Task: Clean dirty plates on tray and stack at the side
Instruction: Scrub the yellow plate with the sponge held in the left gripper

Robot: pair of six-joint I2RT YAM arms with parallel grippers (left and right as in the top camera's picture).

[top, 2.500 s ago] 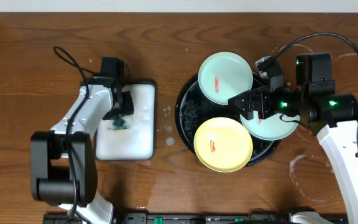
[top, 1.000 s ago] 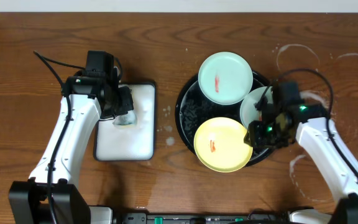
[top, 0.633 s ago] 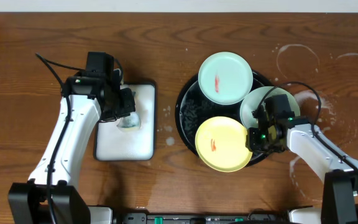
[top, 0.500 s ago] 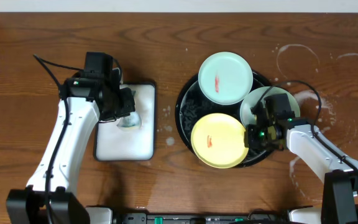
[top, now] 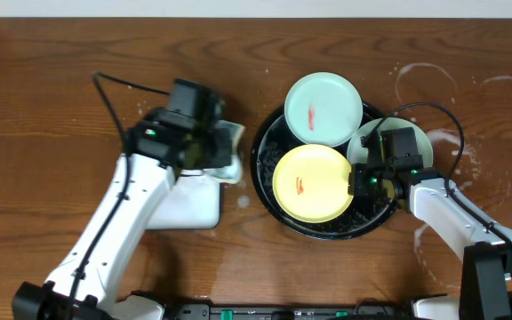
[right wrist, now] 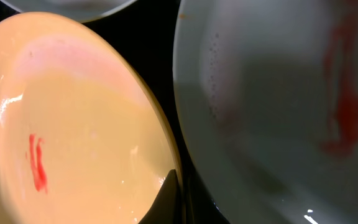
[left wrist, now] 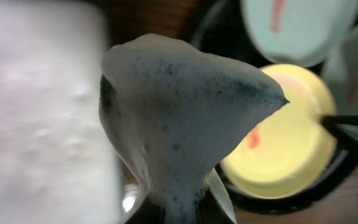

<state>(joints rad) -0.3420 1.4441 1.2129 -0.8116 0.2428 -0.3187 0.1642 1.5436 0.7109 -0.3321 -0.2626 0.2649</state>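
Item: yellow plate, round and shallow, lying in the middle of the black tray, with a short red smear just left of its centre. Companion pieces: one mint plate overlapping the tray's far rim, streaked with red; a second mint plate at the tray's right edge, largely covered by the right arm, also red-marked in the right wrist view. No plate yet stands on the bare tabletop right of the tray, which carries whitish soap rings. Left gripper: clamped on a foam-coated sponge, held over the gap between the white dish and the tray's left rim. Right gripper: at the yellow plate's right rim, one dark fingertip showing against the edge; whether the jaws are pinched on the rim cannot be told. Governing relation: the yellow plate lies directly right of the sponge, just across the tray rim, so the left arm is the nearer scrubber and the right appears placed to steady it. Being round, the plate has no long axis; the smear is the target. Judged stage: scrubbing about to begin, nothing stacked.
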